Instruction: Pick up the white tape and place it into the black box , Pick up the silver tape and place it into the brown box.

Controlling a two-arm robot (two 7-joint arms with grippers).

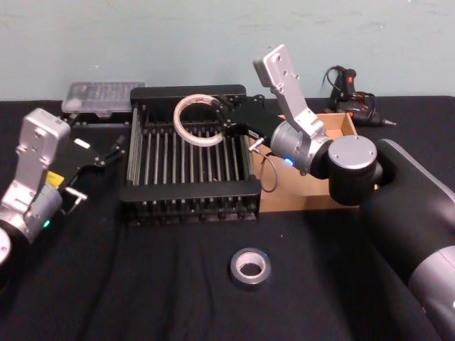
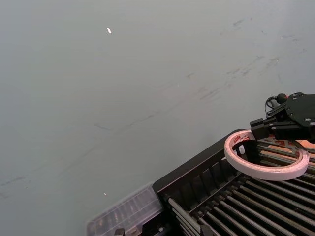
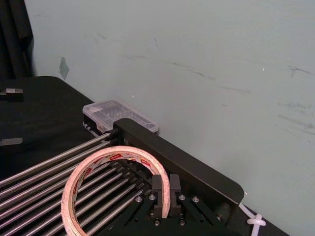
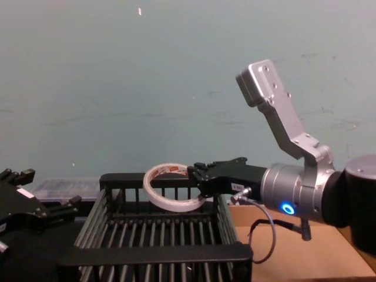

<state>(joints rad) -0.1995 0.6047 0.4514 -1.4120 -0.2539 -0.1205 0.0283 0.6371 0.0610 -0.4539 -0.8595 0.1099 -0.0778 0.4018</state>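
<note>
From the head view, the right tool reaches across the black box with the white tape pinched by its rim, the ring held out ahead of the tool and above the slatted floor, likely so it can drop straight in. The silver tape lies flat on the bench, well behind the right tool on the near side, untouched, and the brown box waits just beside that arm for its turn. The left tool is parked off the crate's left wall, fingers spread wide, holding nothing. In the left wrist view, the white tape hangs tilted over the bars, clear of them. In the right wrist view, the tool's fingers clamp narrow on the ring's edge, the rest of the tape cantilevered forward. In the chest view, the tape sits ahead of the right tool, about level with the crate's far rim, so I judge release is next.
</note>
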